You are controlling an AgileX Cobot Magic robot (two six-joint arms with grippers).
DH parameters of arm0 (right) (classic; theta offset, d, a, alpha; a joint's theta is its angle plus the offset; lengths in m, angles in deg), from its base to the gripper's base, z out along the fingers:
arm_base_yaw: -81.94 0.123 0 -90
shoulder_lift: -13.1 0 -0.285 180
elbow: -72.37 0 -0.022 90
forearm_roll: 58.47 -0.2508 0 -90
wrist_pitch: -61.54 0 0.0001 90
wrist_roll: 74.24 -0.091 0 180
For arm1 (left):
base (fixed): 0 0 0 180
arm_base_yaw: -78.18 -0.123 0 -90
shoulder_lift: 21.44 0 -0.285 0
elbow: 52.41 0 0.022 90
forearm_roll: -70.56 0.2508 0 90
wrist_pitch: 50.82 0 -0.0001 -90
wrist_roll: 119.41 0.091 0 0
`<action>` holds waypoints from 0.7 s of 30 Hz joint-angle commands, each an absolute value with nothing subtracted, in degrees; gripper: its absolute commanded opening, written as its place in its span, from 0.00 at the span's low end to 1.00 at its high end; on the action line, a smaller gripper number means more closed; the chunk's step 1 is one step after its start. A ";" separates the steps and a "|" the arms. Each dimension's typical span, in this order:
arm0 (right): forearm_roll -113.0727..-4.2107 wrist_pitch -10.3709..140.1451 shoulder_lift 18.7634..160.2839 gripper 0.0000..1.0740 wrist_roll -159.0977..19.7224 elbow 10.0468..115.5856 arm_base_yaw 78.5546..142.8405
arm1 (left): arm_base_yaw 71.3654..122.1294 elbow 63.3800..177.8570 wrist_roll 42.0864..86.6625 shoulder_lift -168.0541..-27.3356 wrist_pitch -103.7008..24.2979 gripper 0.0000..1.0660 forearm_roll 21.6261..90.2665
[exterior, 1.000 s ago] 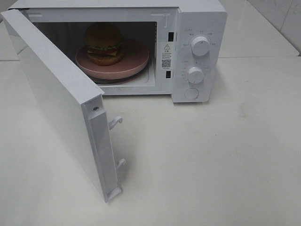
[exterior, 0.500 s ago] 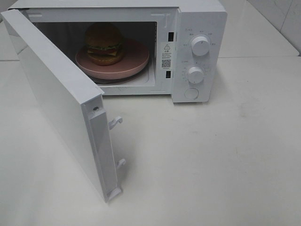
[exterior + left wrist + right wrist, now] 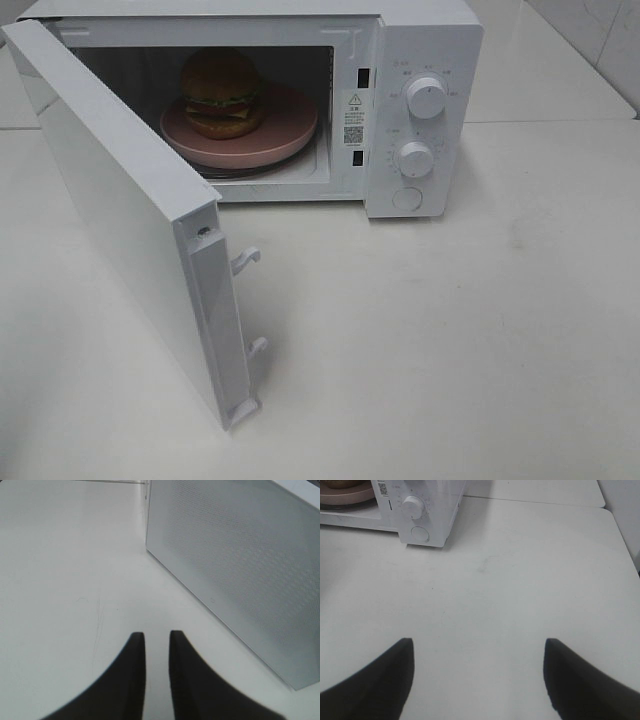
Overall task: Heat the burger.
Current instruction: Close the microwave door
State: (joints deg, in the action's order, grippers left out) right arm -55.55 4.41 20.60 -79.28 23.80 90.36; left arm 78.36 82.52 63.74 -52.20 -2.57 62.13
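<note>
The microwave (image 3: 420, 40) is white, knobs (image 3: 427, 97) included; its door (image 3: 240, 570) carries a fine dotted mesh. The plate (image 3: 295, 125) is pink. The burger (image 3: 222, 85) shows golden-brown bun, green lettuce and yellow cheese. The table (image 3: 450, 330) is off-white. The left fingers (image 3: 132, 680) and right fingers (image 3: 380, 685) are black.

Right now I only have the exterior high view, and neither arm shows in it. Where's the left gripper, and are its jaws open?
Observer: The left gripper hangs over the table beside the outer face of the microwave door. Its jaws are nearly together, with nothing between them.
Operator: And the right one?
Observer: The right gripper has its jaws wide apart over the table, empty.
Operator: What does it face?
Observer: The microwave's lower knob and round button, some way off.
</note>
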 commanded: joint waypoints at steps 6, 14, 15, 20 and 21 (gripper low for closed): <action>-55.55 4.58 19.05 0.66 -79.40 23.63 90.07 | 78.36 78.62 67.47 -59.02 -18.56 0.00 59.61; -55.55 4.58 19.05 0.66 -79.40 23.63 90.07 | 78.36 71.97 67.58 -64.75 -36.55 0.00 55.77; -55.55 4.58 19.05 0.66 -79.40 23.63 90.07 | 78.36 71.17 67.58 -65.49 -38.96 0.00 55.77; -55.55 4.58 19.05 0.66 -79.40 23.63 90.07 | 78.36 67.68 67.53 -69.10 -50.30 0.00 55.77; -55.55 4.58 19.05 0.66 -79.40 23.63 90.07 | 78.36 67.16 67.53 -69.73 -52.54 0.00 55.83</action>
